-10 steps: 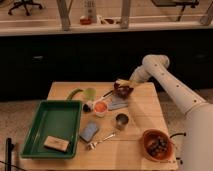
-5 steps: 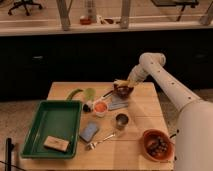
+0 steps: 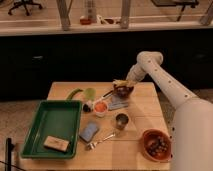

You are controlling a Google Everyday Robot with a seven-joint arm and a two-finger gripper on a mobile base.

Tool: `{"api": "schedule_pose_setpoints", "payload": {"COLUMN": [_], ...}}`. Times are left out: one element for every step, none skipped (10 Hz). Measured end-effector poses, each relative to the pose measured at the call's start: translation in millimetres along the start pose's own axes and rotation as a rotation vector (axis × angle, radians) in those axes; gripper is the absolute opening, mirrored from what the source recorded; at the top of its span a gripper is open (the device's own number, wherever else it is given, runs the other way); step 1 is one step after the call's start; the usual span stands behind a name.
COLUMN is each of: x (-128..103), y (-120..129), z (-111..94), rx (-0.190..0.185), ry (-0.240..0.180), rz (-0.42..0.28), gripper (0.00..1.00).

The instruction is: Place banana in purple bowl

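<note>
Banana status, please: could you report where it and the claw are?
Claw over small dark-purple round bowl. Short pale-yellow banana at bowl's rim, under claw. Nothing seen between them.

table (image 3: pixel 145 107): matt wood | tray (image 3: pixel 50 103): glossy plastic | tool (image 3: pixel 126 83): above purple bowl (image 3: pixel 123 92)

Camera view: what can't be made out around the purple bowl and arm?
- The claw, over the purple bowl at the table's far edge: too small to tell whether it grips the banana.
- Purple bowl's inside: hidden by banana and claw.
- The orange-brown bowl's contents: too blurred to identify.
- The arm's base: cut off at right edge.
</note>
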Motion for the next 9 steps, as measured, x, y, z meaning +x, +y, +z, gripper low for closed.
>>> {"api": "schedule_pose_setpoints", "payload": {"x": [-0.4,-0.7,-0.6,-1.3,-1.5,-1.1,-0.9,-0.7,-0.8], "y": [0.2,0.1,0.4,0.2,0.0,0.2,0.1,0.5,0.3], "z": [0.3,0.2,-0.3,-0.8,-1.6,-2.1,-3.2,-3.4,-4.3], "rx": [-0.002,-0.003,-0.005,-0.005,-0.005,-0.006,-0.007,-0.009,-0.009], "ry": [0.000,0.000,0.002,0.003,0.006,0.007,0.009,0.009,0.009], "rz": [-0.001,-0.002,-0.005,-0.007,-0.010,-0.012,-0.014,-0.016,-0.018], "gripper": [0.56,0.64,0.75,0.79,0.80,0.80,0.80,0.80,0.80]}}
